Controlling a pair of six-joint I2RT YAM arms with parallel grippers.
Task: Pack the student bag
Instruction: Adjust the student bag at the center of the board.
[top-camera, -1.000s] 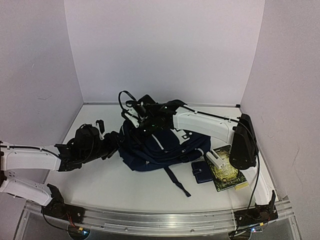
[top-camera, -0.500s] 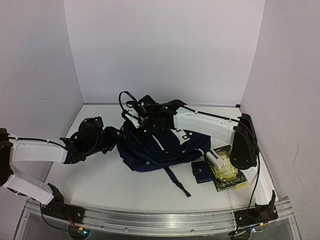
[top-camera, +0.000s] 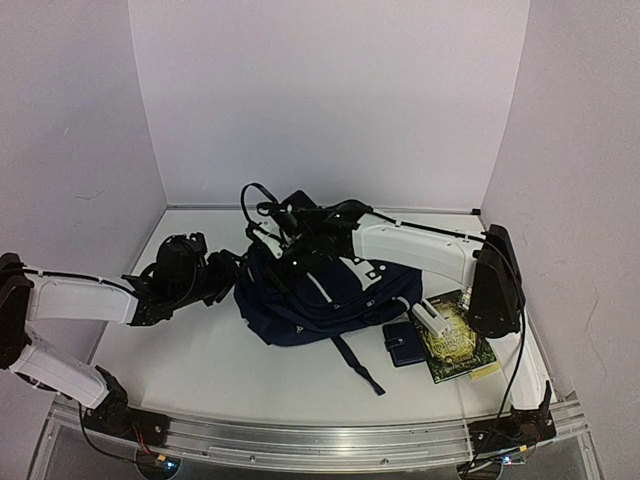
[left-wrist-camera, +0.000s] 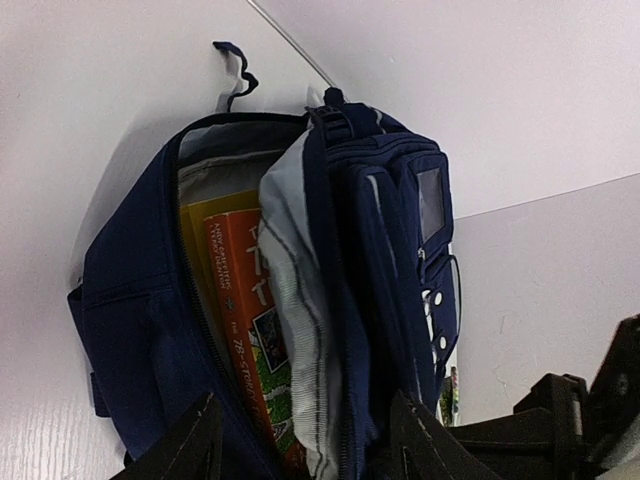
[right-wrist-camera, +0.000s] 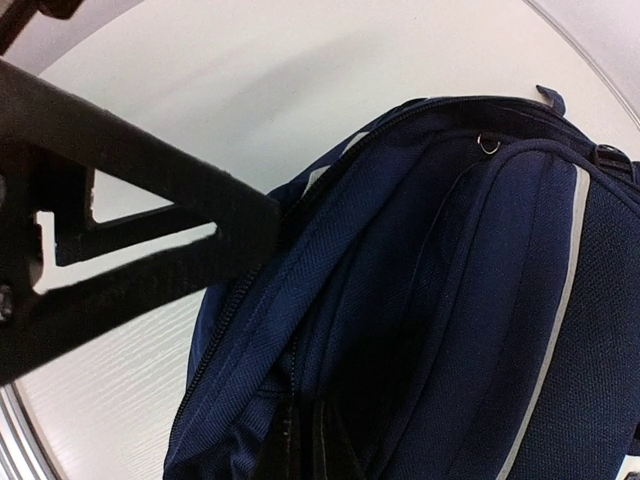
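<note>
Pale lilac walls boxed in a white counter (top-camera: 220, 370), and the student bag (top-camera: 320, 300) lay on its back mid-counter, closer to the far edge than the near one, with its mouth turned toward the left edge.

And the main compartment was unzipped! The left wrist view looked straight in: an orange book (left-wrist-camera: 245, 330) was tucked inside, with a yellow one (left-wrist-camera: 195, 235) behind it against the grey lining. So the packing looked partly done.

The right end effector (top-camera: 285, 252) sat at the top of the bag, jaws pinched fully together, by the look of it on the fabric beside the zip, lifting that edge. The left end effector (top-camera: 222, 272) hovered at the bag's mouth, its fingers roughly half spread and gripping nothing.

What was left? Plenty, I'd judge. A small navy wallet (top-camera: 404, 343) lay out on the counter between the bag and the right edge, touching a green-and-gold book (top-camera: 455, 345) with a small white object (top-camera: 430, 320) lying on it. All three sat outside the bag, and the zip was open.

As for writing, the orange cover carried large pale lettering and a small picture, but the bag's edge cut it off and I couldn't read a word. A tiny white logo (top-camera: 297, 327) on the bag's front was too small to make out.
</note>
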